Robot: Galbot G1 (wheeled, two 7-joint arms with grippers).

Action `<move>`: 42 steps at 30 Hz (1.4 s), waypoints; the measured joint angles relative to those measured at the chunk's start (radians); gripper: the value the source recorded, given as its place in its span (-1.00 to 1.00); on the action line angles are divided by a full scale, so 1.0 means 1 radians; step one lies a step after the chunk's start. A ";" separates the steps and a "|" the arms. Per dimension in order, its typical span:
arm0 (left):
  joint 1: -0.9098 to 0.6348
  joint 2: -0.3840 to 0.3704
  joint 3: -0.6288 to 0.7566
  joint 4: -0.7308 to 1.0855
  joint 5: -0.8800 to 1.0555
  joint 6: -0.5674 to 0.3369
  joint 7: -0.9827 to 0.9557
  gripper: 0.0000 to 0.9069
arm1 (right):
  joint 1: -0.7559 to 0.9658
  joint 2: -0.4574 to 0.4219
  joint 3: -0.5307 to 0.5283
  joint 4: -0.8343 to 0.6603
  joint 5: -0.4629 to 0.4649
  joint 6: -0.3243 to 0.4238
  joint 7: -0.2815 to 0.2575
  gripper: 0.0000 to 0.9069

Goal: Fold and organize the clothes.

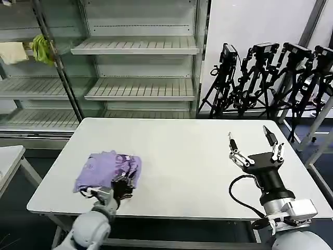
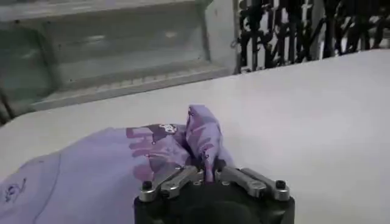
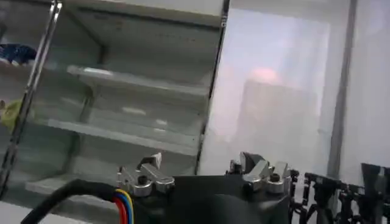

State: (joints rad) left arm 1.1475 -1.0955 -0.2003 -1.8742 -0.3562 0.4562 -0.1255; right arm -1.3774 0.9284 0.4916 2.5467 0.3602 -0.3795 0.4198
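- My left jaws (image 2: 207, 173) pinch a raised fold of the lavender T-shirt (image 1: 106, 169), lifting it for folding.
- My right jaws (image 1: 255, 143), spread wide, wait above the tabletop (image 1: 182, 156).

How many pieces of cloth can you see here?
3. A lavender T-shirt lies bunched on the table's left side, pinched by the left gripper. A yellow-green cloth and a cream cloth hang on the shelving, upper left. Others may be hidden.
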 measured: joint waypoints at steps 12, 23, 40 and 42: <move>-0.046 -0.119 0.061 0.033 0.039 -0.009 -0.003 1.00 | 0.004 0.006 -0.012 -0.011 0.000 -0.004 0.001 1.00; -0.057 -0.131 0.042 -0.019 0.005 -0.005 -0.012 1.00 | 0.010 0.002 -0.015 -0.018 0.004 -0.011 -0.001 1.00; -0.026 -0.066 -0.143 -0.282 -0.169 0.029 -0.049 1.00 | 0.069 0.012 -0.064 -0.071 0.064 -0.056 -0.006 1.00; -0.015 -0.065 -0.174 -0.305 -0.176 0.030 -0.053 1.00 | 0.088 0.019 -0.083 -0.090 0.091 -0.065 -0.001 1.00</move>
State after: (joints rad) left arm 1.1327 -1.1607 -0.3745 -2.1793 -0.5324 0.4862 -0.1788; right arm -1.2895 0.9472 0.4086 2.4572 0.4512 -0.4445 0.4193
